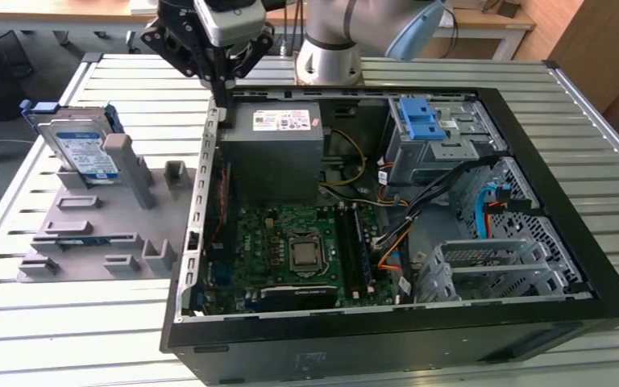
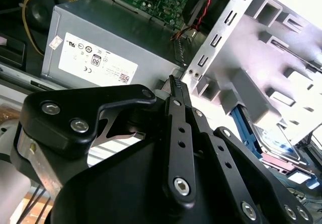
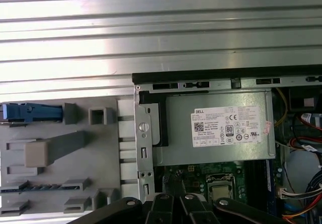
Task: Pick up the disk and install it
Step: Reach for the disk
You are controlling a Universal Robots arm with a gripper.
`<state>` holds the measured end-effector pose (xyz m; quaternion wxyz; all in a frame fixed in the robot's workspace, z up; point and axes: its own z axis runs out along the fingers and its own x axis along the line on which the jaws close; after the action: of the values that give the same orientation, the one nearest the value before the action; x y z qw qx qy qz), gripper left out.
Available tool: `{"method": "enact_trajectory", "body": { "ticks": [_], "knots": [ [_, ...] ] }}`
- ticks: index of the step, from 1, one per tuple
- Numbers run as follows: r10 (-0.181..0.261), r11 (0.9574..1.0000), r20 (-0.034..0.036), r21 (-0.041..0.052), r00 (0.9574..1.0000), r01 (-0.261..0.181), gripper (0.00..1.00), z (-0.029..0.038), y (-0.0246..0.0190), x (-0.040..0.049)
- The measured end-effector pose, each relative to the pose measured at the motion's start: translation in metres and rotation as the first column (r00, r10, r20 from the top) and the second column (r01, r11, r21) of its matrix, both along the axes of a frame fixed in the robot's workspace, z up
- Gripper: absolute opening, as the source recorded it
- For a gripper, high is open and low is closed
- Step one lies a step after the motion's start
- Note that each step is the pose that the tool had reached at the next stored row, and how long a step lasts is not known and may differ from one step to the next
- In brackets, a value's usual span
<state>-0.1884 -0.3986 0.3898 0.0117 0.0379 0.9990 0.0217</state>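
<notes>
**Exterior view.** The claw [image 1: 223,95] hangs at the back edge of the open computer case [image 1: 571,242]. Its tips are just beside the case wall, next to the power supply [image 1: 277,141]. The fingers look pressed together with nothing between them. The disk [image 1: 77,147] stands on edge in the grey fixture block [image 1: 84,224] on the tabletop [image 1: 30,339]. It is at the exterior view's left, well apart from the claw. The drive cage [image 1: 438,133] with its blue latch sits inside the case toward the exterior view's right, far from the disk.

**Second wrist view.** The two fingers run together to a single tip [image 2: 173,83] and pinch nothing. Beyond the tip lies the labelled side of the power supply [image 2: 100,53]. The pale fixture block [image 2: 274,53] lies off to one side. The disk's silver face [image 2: 275,139] and a strip of its blue frame sit among the fixture's posts.

**First wrist view.** This view looks down over the case wall. The blue end of the disk's carrier [image 3: 30,112] is seated in the fixture block [image 3: 55,153], and the power supply [image 3: 216,143] lies within the case. The claw's dark linkage reaches over the circuit board, closed on nothing.

**Progress (my judgement).** The disk has not yet been picked up, as it sits in its fixture slot with the claw away from it. Nothing is installed. Both the grasp and the fitting are left to do.
</notes>
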Motion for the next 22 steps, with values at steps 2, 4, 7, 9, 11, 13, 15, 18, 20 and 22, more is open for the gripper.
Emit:
{"method": "enact_trajectory", "body": {
  "ticks": [2,4,7,9,11,13,15,18,20,22],
  "knots": [
    [0.000,1.0000,-0.0001,0.0000,1.0000,0.000,0.11,-0.0001,0.0000,-0.0009],
    [0.000,1.0000,-0.0001,0.0000,1.0000,0.000,0.11,-0.0001,0.0000,-0.0018],
    [0.000,1.0000,-0.0001,0.0000,1.0000,0.000,0.11,-0.0002,0.0000,-0.0033],
    [0.000,1.0000,-0.0002,-0.0001,1.0000,0.000,0.11,-0.0002,0.0000,-0.0042],
    [0.000,1.0000,-0.0002,-0.0001,1.0000,0.000,0.11,-0.0003,0.0000,-0.0051],
    [0.000,1.0000,-0.0002,-0.0001,1.0000,0.000,0.11,-0.0004,0.0000,-0.0059],
    [0.000,1.0000,-0.0003,-0.0001,1.0000,0.000,0.11,-0.0004,0.0000,-0.0067],
    [0.000,1.0000,-0.0004,-0.0001,1.0000,0.000,0.11,-0.0007,0.0000,-0.0088],
    [0.000,1.0000,-0.0003,0.0000,1.0000,0.000,0.11,-0.0010,0.0000,-0.0102],
    [0.000,1.0000,-0.0003,0.0000,1.0000,0.000,0.11,-0.0010,0.0000,-0.0115]
  ]
}}
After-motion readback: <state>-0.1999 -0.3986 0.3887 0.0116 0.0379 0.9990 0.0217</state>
